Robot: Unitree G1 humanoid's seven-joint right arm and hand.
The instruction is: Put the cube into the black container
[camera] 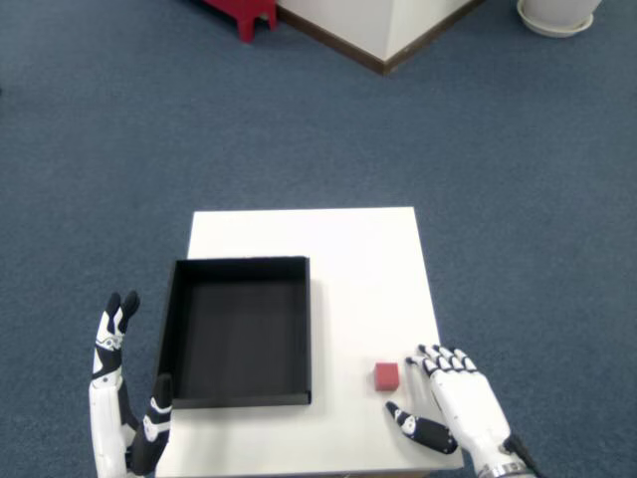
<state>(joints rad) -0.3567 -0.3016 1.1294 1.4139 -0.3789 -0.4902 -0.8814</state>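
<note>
While black container (pixel 239 334) sits empty, cube (pixel 387 375) rests beside it.

Blue carpet (pixel 119 149), small white table (pixel 318 234), white wall corner (pixel 383 25) with dark baseboard, red furniture leg (pixel 249 12).

Small white table (pixel 338 249) on blue carpet (pixel 149 129), with an empty black container (pixel 239 331) on its left half and a red cube (pixel 386 375) near the front right, well apart from the container. Right hand (pixel 453 408) flat at the front right corner, fingers apart and holding nothing, fingertips (pixel 434 355) just beside the cube, thumb (pixel 420 430) pointing left. Left hand (pixel 124 413) raised just off the table's left edge beside the container.
</note>
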